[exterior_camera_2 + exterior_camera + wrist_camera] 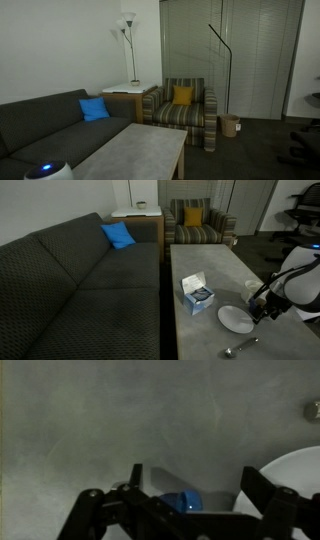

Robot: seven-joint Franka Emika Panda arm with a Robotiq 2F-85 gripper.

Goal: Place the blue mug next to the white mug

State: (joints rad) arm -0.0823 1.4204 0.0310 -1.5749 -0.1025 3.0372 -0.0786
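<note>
Living room: dark sofa along one side, striped armchair at the back, low grey counter in front of them. On the counter sit a blue-and-white box, a flat white plate and a spoon near the front edge. Arm reaches in from the side; gripper hangs low over the counter just past the plate. In the wrist view the fingers stand wide apart with nothing clamped. The blue mug shows between them, close under the palm, and neither finger seems to touch it. I judge it is standing on the counter by its own weight, not held. Plate rim lies near it on one side in that view. In an exterior view the gripper hides only part of the mug itself. The white mug, as I read the small pale shape farther back by the counter edge, is near the gripper; whether the two mugs touch I cannot tell. Judgement: the spot makes sense, a bare patch between plate and white mug, and the wide spread leaves room for the fingers to clear the mug's wall on a straight lift. Risk: a finger catching the rim or handle on the way up and tipping the mug toward the plate.
</note>
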